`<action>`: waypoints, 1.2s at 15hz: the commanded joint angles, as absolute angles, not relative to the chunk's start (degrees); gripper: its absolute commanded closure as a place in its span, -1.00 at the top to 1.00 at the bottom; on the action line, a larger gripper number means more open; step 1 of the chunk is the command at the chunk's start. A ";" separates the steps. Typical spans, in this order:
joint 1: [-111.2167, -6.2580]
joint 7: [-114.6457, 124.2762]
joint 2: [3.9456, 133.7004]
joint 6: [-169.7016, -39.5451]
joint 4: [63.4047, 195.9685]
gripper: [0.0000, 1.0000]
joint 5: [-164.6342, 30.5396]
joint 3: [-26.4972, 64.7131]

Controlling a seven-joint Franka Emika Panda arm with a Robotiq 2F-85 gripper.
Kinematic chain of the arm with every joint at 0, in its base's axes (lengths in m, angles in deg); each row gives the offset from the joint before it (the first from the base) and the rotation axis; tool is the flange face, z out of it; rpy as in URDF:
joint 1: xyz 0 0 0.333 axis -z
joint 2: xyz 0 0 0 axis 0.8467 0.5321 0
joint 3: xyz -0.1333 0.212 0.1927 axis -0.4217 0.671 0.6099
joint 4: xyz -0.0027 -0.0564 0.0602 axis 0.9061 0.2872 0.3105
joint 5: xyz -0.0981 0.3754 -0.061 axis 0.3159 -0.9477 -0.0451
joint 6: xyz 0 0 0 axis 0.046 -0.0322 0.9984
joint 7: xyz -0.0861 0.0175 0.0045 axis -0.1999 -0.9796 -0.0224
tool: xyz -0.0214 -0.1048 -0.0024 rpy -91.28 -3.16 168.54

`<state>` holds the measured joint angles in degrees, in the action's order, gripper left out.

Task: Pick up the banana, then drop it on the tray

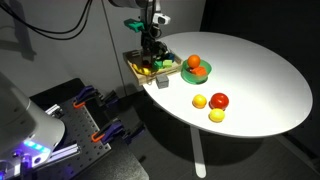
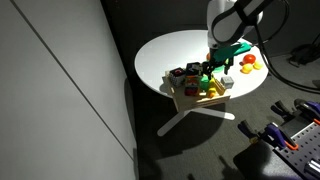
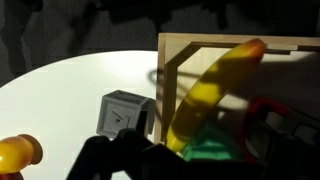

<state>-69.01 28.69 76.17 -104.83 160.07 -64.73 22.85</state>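
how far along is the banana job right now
Done, it seems: the banana is away from the bare table and lies over the tray in the wrist view. In hand: the gripper hangs low over the tray; it is not gripping the banana. Left: backing off.

Arm vertical, jaws downward.

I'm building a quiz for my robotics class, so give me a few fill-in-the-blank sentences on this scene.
1. The round plate's colour is ___.
2. The banana's colour is ___.
3. The end effector hangs above the wooden ___.
4. The table top is coloured ___.
Missing words: green; yellow; tray; white.
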 commanded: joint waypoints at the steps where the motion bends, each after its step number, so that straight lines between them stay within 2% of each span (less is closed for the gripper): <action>1: -68.57 26.94 75.59 -104.74 159.14 1.00 -65.77 23.02; 9: -66.39 21.64 72.58 -107.12 159.39 1.00 -69.23 23.77; 18: -62.60 7.81 65.71 -103.85 160.80 1.00 -74.28 25.43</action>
<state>-64.56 13.01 69.37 -106.39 159.24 -72.39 24.12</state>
